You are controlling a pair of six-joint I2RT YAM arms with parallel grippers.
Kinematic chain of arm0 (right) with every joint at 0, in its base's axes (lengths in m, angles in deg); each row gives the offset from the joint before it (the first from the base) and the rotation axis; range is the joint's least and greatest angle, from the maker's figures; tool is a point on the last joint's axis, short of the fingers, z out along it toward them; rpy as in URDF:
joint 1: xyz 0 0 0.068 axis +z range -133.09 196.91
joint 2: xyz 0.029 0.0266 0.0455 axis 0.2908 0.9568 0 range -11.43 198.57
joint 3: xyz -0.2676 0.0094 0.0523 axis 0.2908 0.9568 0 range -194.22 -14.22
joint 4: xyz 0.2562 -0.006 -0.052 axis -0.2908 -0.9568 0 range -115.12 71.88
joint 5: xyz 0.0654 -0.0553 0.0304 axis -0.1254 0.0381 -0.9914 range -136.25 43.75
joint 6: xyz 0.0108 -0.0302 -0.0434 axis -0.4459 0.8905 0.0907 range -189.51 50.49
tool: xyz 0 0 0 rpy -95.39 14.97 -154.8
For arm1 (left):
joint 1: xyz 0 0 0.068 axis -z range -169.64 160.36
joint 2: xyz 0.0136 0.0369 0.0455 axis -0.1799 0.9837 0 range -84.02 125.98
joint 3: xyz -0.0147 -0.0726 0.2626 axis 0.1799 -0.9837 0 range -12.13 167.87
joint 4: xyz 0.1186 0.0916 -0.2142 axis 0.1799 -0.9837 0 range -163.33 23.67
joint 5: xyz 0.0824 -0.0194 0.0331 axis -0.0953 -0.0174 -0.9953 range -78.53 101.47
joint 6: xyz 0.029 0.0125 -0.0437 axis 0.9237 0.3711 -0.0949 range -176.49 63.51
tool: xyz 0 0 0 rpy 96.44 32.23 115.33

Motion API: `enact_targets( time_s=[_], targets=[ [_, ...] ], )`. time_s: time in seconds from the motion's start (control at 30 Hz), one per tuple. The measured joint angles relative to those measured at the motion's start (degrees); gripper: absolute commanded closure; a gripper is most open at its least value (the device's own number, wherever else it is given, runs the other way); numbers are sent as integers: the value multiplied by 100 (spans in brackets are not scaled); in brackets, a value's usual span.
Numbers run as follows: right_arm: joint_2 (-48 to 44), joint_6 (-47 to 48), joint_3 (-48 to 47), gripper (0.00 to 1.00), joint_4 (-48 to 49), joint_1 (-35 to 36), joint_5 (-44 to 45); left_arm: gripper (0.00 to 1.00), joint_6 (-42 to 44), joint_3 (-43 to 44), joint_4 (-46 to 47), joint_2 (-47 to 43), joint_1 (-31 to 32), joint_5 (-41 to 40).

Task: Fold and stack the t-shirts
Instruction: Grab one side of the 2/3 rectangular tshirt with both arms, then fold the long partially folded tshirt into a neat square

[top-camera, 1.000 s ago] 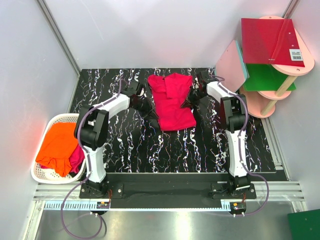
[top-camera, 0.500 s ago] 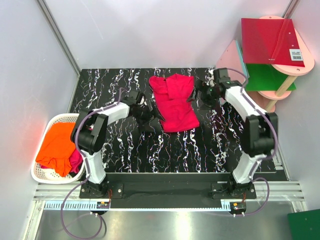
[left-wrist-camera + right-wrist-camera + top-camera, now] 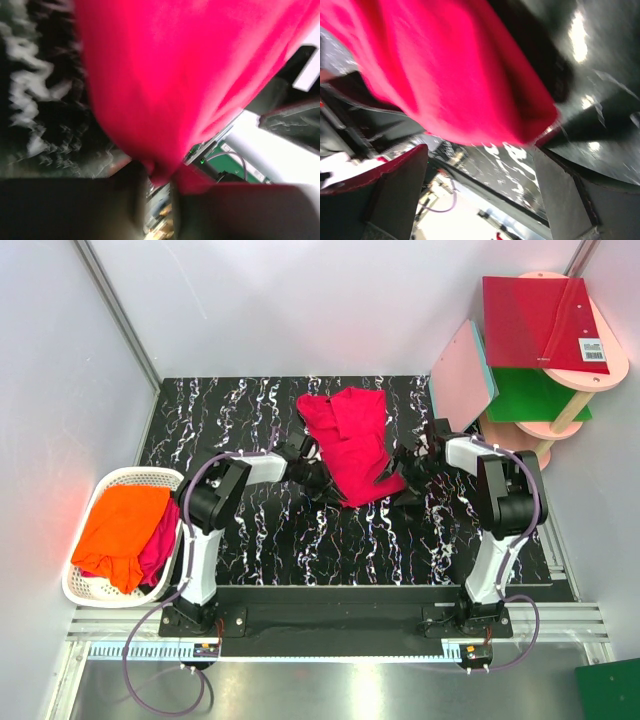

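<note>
A crimson t-shirt (image 3: 350,440) lies roughly folded on the black marbled table (image 3: 260,530), its near hem raised and bunched. My left gripper (image 3: 318,480) is at the hem's left corner. In the left wrist view the left gripper (image 3: 160,182) is shut, pinching the crimson t-shirt (image 3: 170,80). My right gripper (image 3: 400,476) is at the hem's right corner. In the right wrist view the right gripper (image 3: 480,152) stands open, with the crimson t-shirt (image 3: 455,80) hanging just past its fingertips. An orange t-shirt (image 3: 118,525) and another crimson one (image 3: 156,545) lie in the basket.
The white basket (image 3: 85,592) sits off the table's left edge. At the back right a pink shelf unit (image 3: 520,450) carries a red board (image 3: 535,320) and a green board (image 3: 530,395), and a pink board (image 3: 463,368) leans against it. Grey walls close in on three sides.
Both arms have come nearer along the shirt's sides to its near hem. Both grippers opened; the left has since shut on the hem. The hem has lifted and bunched.
</note>
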Motion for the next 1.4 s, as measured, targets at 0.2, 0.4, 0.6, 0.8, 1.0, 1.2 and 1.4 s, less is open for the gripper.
enact_targets(
  time_s=[0.2, 0.4, 0.6, 0.8, 1.0, 1.2, 1.4],
  targets=[
    [479, -345, -474, 51, 356, 7, -278, 100, -81, 4, 35, 44, -2, 118],
    [1054, -442, -697, 100, 787, 4, -520, 100, -70, 33, -55, 44, -4, 116],
    [909, -367, -457, 100, 767, 4, -603, 100, -70, 35, -205, 22, -11, 125],
    [540, 101, -111, 100, -55, 4, -575, 100, -37, -188, -496, -195, 11, 133],
    [44, 391, 378, 100, -785, 20, -686, 100, 24, -614, -957, -728, 160, 155],
    [-435, 564, 503, 99, -1305, 35, -876, 100, 79, -800, -1386, -1462, 234, 264],
    [-828, 688, 0, 97, -1799, 35, -1005, 100, 168, -181, -1974, -1805, 227, 267]
  ],
)
